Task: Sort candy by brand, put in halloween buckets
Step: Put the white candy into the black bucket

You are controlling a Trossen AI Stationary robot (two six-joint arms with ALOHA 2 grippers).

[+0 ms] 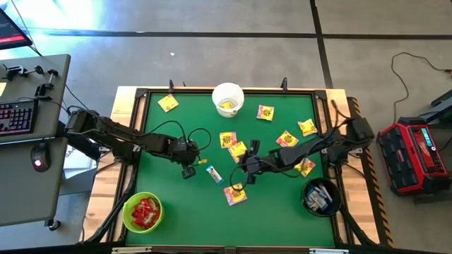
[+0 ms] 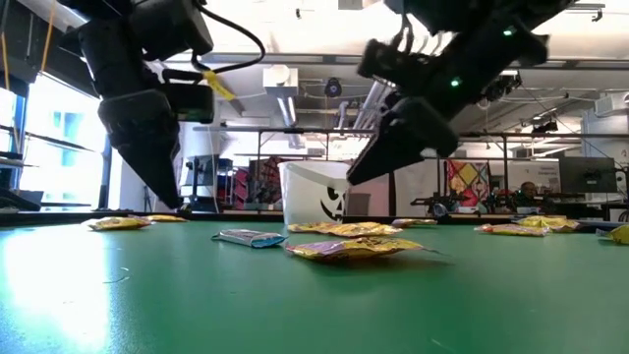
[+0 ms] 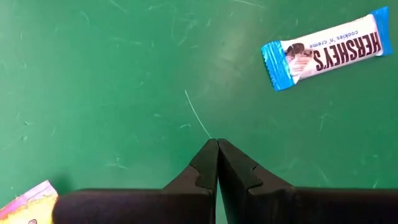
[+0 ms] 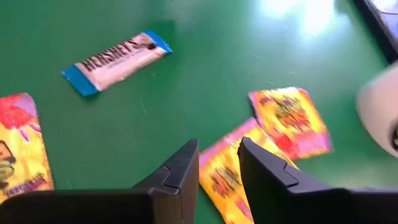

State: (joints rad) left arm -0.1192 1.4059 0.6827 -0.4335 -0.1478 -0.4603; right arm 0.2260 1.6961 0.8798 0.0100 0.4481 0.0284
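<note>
A white-and-blue bar (image 1: 214, 173) lies flat on the green mat between my two grippers and also shows in both wrist views (image 3: 326, 53) (image 4: 115, 60). My left gripper (image 1: 188, 170) (image 3: 217, 142) hangs low over bare mat just left of the bar, shut and empty. My right gripper (image 1: 244, 173) (image 4: 217, 152) hovers right of the bar, above the mat (image 2: 356, 179), slightly open over a yellow packet (image 4: 227, 174). Several more yellow packets (image 1: 286, 138) are scattered on the mat. The white bucket (image 1: 228, 99) holds yellow candy, the lime green bucket (image 1: 143, 213) red packets, and the black bucket (image 1: 320, 197) white-and-blue bars.
The white bucket stands at the far edge, the green one at the near left corner, the black one at the near right. A yellow packet (image 1: 235, 193) lies just near of the right gripper. A desk with a keyboard (image 1: 18, 116) stands left of the table. The mat's left half is mostly bare.
</note>
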